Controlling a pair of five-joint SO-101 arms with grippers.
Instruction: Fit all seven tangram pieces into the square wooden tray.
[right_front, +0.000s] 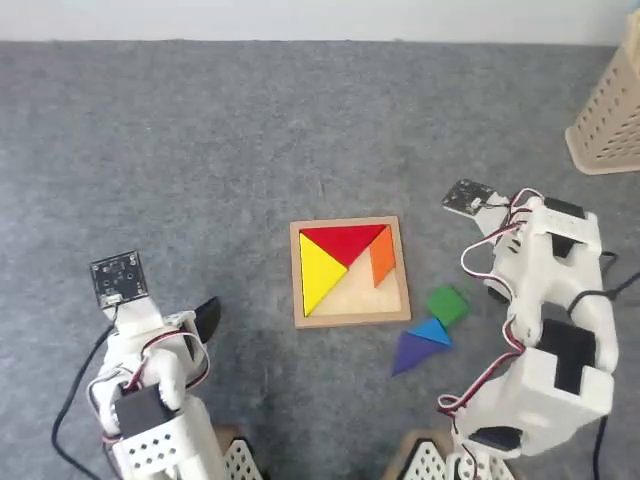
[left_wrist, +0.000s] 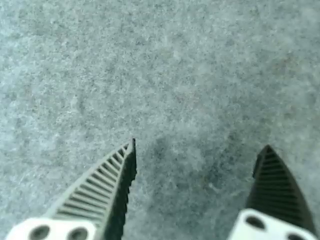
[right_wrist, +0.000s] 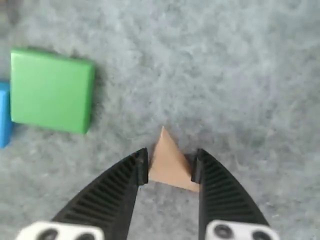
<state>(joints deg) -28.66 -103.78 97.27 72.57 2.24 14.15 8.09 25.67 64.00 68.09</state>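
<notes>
Snugly inside the right claw (right_wrist: 170, 155), a tan triangle (right_wrist: 168, 166).

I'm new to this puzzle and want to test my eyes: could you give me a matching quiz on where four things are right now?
Things: 1 yellow triangle; 2 green square; 3 tan triangle; 4 left gripper.
Places: A held by the right gripper; B open over bare mat; C in the tray; D on the mat beside the tray.
Pairs: 1-C, 2-D, 3-A, 4-B.
</notes>
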